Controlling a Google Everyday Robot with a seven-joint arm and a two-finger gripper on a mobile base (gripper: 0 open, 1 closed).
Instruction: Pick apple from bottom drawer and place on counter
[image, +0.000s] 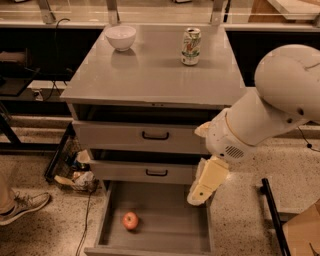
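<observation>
The gripper (199, 192) hangs nose-down over the right side of the pulled-out bottom drawer (172, 222), just in front of the middle drawer's (145, 172) right end. It is spread wide open. The apple (130, 220) lies on the drawer floor, left of centre and toward the near side, well apart from the gripper. Up on the counter (150, 75), a white bowl (121, 37) sits far left and a drink can (190, 46) far right.

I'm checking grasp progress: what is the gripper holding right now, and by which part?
Nothing. The gripper hangs over the right side of the bottom drawer, while the apple lies apart on its floor.
</observation>
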